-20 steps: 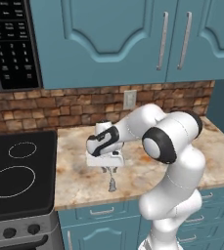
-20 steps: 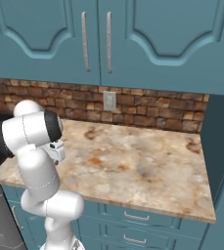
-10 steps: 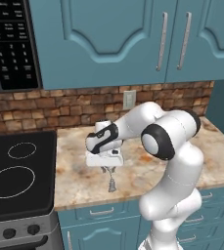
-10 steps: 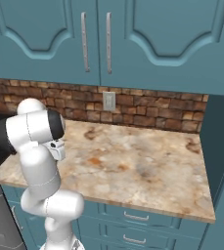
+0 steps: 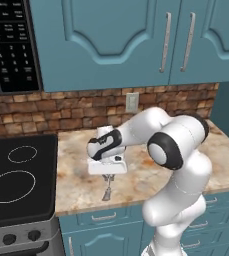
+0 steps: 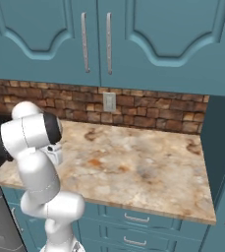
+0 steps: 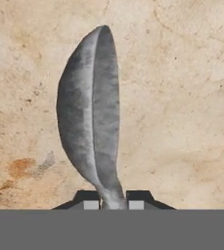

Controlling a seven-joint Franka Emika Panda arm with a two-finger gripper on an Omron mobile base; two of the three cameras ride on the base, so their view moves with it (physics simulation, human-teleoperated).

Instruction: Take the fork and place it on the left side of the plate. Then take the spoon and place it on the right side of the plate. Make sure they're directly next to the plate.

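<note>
1. The jaws have just closed on the neck of the spoon (image 7: 89,117) (bowl jutting forward, seen edge-on).
2. It is held low over the tabletop (image 7: 182,97), ready for carrying.

Silver-grey spoon (image 7: 90,107) on edge, neck pinched between the jaws above the counter.

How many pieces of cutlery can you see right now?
1: the spoon, its handle pinched in the shut hand above the counter. The arm blocks part of the counter, so a fork may be hidden.
</note>
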